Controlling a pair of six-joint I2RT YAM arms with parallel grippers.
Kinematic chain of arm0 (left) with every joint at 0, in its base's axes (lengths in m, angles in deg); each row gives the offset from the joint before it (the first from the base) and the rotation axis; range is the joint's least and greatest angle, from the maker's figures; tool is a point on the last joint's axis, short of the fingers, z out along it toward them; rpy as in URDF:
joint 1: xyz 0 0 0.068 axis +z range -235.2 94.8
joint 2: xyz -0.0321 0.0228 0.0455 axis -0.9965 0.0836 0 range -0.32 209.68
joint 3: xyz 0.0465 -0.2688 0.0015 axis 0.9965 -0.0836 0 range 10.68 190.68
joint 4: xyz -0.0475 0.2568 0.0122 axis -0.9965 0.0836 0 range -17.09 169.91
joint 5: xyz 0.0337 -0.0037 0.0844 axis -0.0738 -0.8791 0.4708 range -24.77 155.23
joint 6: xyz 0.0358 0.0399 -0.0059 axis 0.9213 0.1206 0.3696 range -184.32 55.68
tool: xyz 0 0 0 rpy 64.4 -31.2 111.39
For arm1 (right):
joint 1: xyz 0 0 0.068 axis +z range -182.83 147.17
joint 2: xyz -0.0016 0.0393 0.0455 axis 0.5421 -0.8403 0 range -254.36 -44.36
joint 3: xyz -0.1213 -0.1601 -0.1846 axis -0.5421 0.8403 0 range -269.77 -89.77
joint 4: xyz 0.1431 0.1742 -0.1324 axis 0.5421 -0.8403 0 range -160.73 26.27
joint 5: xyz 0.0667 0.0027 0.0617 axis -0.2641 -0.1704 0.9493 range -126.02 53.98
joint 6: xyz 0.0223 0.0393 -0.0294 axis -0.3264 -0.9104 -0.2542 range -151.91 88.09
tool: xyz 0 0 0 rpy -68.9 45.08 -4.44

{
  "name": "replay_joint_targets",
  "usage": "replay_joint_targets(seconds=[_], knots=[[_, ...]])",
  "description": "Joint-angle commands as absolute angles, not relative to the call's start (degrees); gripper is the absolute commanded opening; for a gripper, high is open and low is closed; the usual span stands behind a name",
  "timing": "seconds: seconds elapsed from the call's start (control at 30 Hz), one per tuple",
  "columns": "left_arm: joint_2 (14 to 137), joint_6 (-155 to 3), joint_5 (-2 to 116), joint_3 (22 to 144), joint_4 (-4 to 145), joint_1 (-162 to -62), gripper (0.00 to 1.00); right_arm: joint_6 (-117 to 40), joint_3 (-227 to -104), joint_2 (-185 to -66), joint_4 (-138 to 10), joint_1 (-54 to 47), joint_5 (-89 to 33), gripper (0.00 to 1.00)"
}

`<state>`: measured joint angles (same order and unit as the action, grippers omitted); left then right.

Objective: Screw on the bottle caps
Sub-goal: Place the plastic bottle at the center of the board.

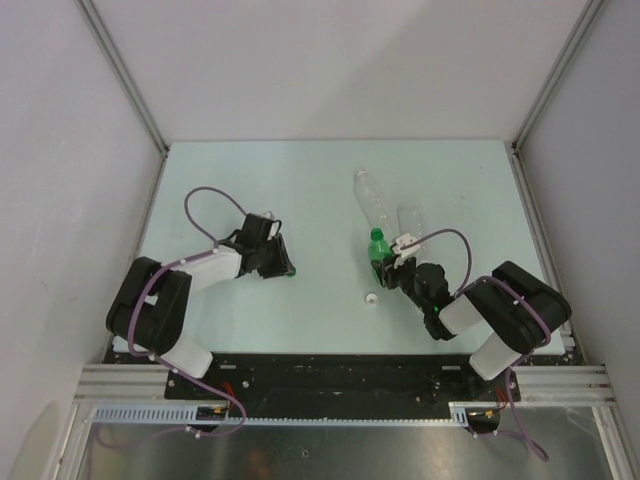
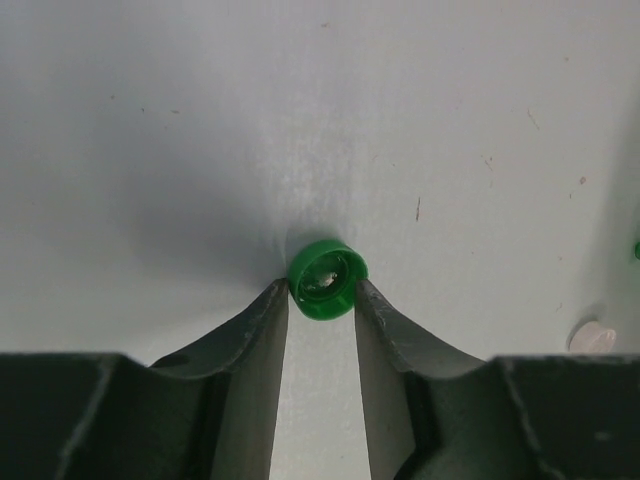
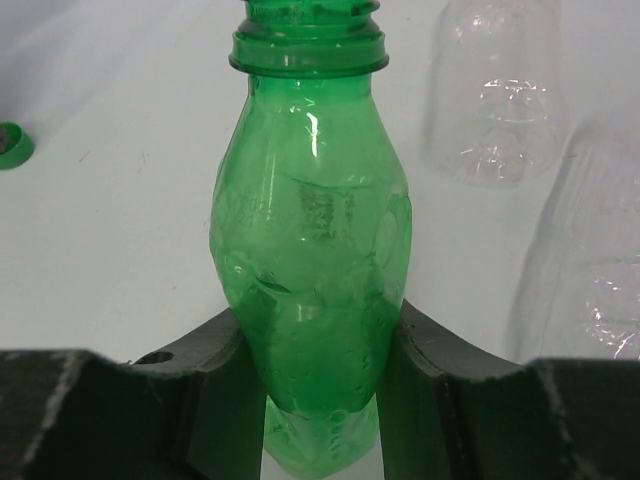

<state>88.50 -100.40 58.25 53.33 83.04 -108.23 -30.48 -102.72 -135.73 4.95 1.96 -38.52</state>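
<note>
The left end effector point(image 2: 320, 288) has its fingertips set narrowly either side of the dark green cap point(image 2: 328, 279), which lies open side up on the worktop point(image 2: 200, 120); whether they pinch it cannot be told. The right end effector point(image 3: 320, 318) clamps the green bottle point(image 3: 310, 230) by its lower body. The bottle's mouth is cut off at the frame top, its lower end shows between the fingers, and a dark patch on its side is too blurred to read.

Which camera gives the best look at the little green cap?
The left wrist view: the green cap sits centred, open side up, between the left gripper's fingertips. Right wrist shows it cut off at the edge; overhead, the gripper almost hides it.
</note>
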Motion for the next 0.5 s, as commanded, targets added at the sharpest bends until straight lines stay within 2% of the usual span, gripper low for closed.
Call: replay_joint_targets(seconds=[0.0,0.23,0.37,0.47], knots=[[90.83,-101.31,60.56,54.36,83.93,-108.81,0.37,-31.26,-101.44,-137.77,13.47,2.96,-41.19,0.43],[91.06,-101.29,60.50,54.38,83.96,-108.81,0.26,-31.28,-100.32,-137.85,14.84,3.67,-43.27,0.55],[91.57,-101.00,61.05,54.47,84.16,-108.76,0.20,-31.61,-99.74,-137.43,15.31,3.98,-43.88,0.74],[92.47,-100.28,61.16,54.64,84.22,-108.77,0.10,-31.64,-99.38,-137.23,15.53,4.05,-45.21,0.79]])
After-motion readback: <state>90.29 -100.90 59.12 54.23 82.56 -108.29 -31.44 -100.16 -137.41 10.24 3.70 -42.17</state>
